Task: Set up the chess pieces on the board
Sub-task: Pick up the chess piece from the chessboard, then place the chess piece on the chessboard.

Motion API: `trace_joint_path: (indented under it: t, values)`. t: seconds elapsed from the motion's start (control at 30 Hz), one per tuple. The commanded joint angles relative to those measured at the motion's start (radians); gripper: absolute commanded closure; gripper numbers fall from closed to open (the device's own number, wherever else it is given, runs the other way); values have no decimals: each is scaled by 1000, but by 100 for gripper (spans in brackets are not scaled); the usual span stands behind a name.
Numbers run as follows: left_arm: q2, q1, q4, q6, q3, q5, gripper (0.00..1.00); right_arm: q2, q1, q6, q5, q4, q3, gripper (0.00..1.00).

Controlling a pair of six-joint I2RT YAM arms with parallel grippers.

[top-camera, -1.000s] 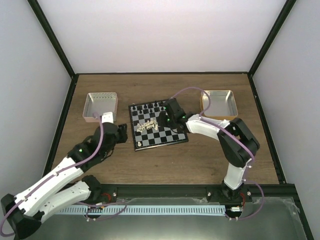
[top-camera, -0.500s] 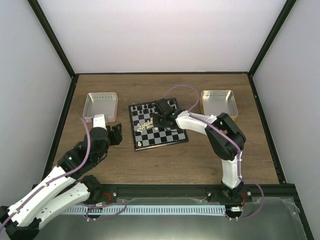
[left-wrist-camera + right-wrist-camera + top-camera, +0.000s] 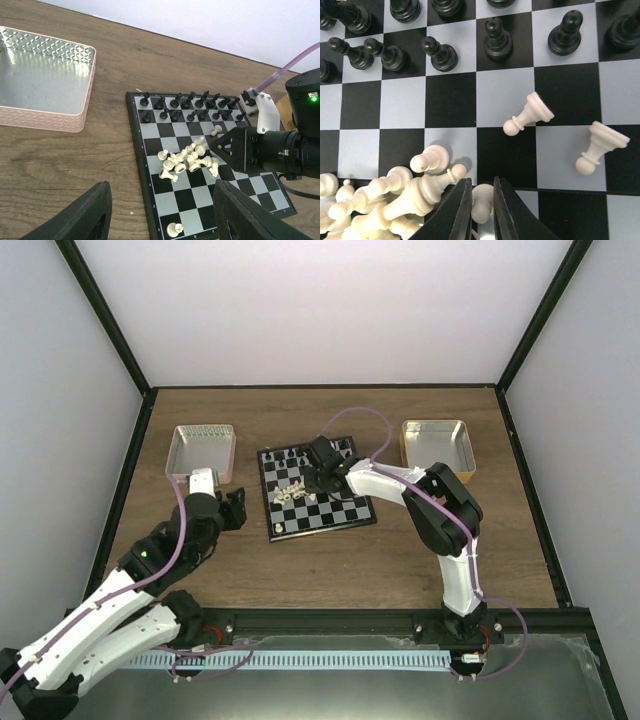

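The board (image 3: 340, 518) lies mid-table with black figures (image 3: 190, 102) standing in its two far rows. A heap of cream-white chess pieces (image 3: 293, 495) lies toppled at its centre, and it also shows in the left wrist view (image 3: 187, 160). One white piece (image 3: 174, 230) stands at the near corner. My right gripper (image 3: 318, 474) is low over the heap's edge, its narrow jaws (image 3: 482, 200) shut on a small white piece (image 3: 481, 212). Two white pawns (image 3: 527, 116) (image 3: 597, 147) lie apart on their sides. My left gripper (image 3: 161, 200) is open and empty, off the board's left side (image 3: 232, 508).
A silver tray (image 3: 203, 450) stands at the far left and another metal tray (image 3: 437, 448) at the far right. The right arm's purple cable (image 3: 355, 420) arches over the board's far edge. Black frame rails border the table.
My right gripper has moved left across the board to the heap of white pieces. My left arm has drawn only slightly back and to the left, away from the board.
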Motion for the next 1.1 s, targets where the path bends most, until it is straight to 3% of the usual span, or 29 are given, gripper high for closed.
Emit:
trace_joint_path:
  t: [0.0, 0.37, 0.7, 0.93, 1.03, 1.07]
  values:
    - [3, -2, 9, 18, -10, -4, 42, -3, 7, -25, 54, 5, 34, 88]
    - [1, -2, 19, 11, -20, 9, 42, -161, 8, -15, 167, 19, -90, 92]
    - [-18, -1, 34, 26, -24, 77, 42, -374, 8, 105, 172, -97, -344, 92]
    - [-34, -1, 3, 19, -12, 82, 42, -405, 8, 175, 141, -137, -426, 92]
    - [-56, -1, -3, 10, -13, 75, 42, -391, 8, 173, 127, -133, -417, 86]
    - [-61, -2, -5, 6, -14, 73, 42, -391, 8, 170, 127, -137, -410, 80]
